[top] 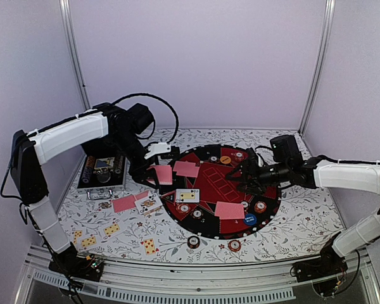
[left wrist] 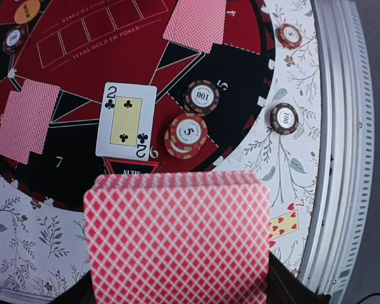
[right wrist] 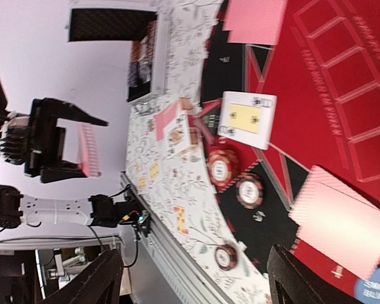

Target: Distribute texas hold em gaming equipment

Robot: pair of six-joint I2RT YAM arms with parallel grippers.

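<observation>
Deck [left wrist: 177, 240] clamped in left gripper [top: 151, 172] above mat's [top: 210, 183] left edge, so right gripper [right wrist: 196, 278], jaws apart and empty, should pinch one card only.

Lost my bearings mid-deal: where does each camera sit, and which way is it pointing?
Top external: above and behind the bases, looking down at the mat; both arms show, with left gripper and right gripper.
Left wrist: over the mat's left edge, looking down and rightward; the held deck hides most of its fingers.
Right wrist: low over the mat, rolled sideways, facing the left gripper and silver case; its open fingers frame the bottom.
Shared: all three show the two of clubs.
</observation>
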